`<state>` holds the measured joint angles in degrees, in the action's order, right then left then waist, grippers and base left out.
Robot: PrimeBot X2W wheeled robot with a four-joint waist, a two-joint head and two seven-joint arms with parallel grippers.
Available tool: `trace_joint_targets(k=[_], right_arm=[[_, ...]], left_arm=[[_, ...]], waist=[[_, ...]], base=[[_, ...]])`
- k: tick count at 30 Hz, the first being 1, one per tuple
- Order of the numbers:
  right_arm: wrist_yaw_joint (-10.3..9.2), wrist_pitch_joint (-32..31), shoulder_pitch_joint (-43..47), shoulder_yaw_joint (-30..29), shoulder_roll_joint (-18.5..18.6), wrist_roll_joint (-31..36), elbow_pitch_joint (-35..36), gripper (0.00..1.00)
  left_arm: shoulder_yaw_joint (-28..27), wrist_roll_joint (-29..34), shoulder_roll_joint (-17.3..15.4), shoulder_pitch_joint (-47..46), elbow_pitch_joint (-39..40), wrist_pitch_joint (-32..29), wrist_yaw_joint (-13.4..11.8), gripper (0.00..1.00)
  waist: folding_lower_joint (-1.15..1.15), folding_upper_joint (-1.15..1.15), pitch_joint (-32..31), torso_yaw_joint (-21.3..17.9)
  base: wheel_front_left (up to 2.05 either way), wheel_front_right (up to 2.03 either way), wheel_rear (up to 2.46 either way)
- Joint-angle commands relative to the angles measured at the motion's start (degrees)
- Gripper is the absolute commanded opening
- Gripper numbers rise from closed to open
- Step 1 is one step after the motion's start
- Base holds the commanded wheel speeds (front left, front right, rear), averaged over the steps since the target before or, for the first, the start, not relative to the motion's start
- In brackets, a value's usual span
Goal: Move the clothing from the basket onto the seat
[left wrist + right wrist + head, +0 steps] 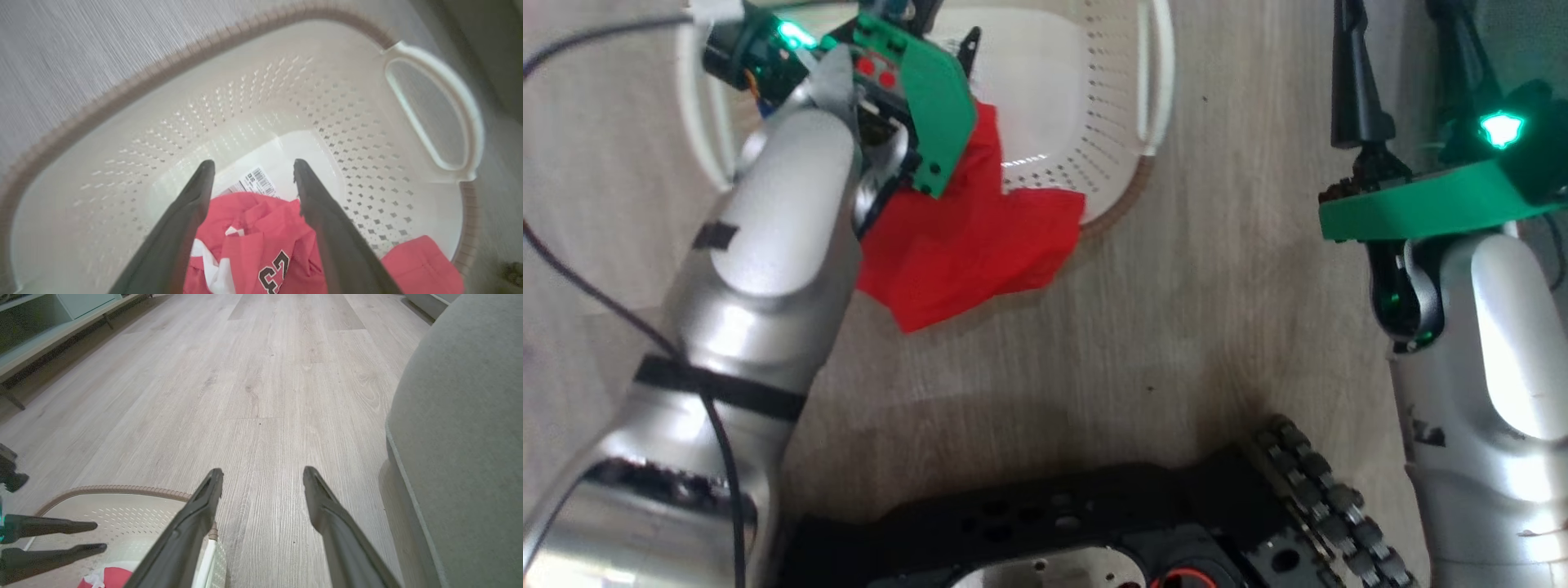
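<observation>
1 basket (122,163), 1 seat (461,437), 2 claws; the left claw (254,163) points into the basket, released and empty; the clothing (253,241), 2 red bunches, lies in the basket beneath its fingers and to their right; the right claw (263,471), likewise released, hovers above floor (265,375), seat at its right, basket at its lower left.

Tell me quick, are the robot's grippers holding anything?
Left gripper: open, empty, over the clothing in the basket.
Right gripper: open, empty, above the floor.
</observation>
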<state>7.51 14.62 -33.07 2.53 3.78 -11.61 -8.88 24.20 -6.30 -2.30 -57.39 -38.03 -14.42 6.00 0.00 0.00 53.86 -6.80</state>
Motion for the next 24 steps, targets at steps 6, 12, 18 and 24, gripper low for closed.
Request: trace_joint_targets(k=[6,12,18,24], right_arm=[[-0.02,0.4,1.0,2.6,-0.9,-2.3,2.1,1.0],[-0.02,0.4,0.8,3.4,-0.9,-4.2,2.7,1.0],[-0.02,0.4,1.0,3.8,-0.9,-5.2,2.8,1.0],[-0.02,0.4,0.9,4.7,-0.9,-7.0,3.2,1.0]], left_arm=[[-1.0,0.6,-1.7,-4.1,-8.6,-4.0,-2.1,1.0],[-1.9,0.4,-4.1,-6.5,-17.2,-5.2,-3.6,1.0],[-0.7,1.5,-5.5,-8.8,-23.0,-6.1,-4.5,1.0],[1.2,3.1,-6.3,-10.5,-27.4,-6.8,-5.7,1.0]], waist=[[0.0,0.0,4.7,-5.0],[0.0,0.0,7.0,-7.3],[0.0,0.0,8.1,-8.1],[0.0,0.0,8.7,-9.2]], base=[[0.0,0.0,0.0],[0.0,0.0,0.0],[0.0,0.0,0.0],[0.0,0.0,0.0]])
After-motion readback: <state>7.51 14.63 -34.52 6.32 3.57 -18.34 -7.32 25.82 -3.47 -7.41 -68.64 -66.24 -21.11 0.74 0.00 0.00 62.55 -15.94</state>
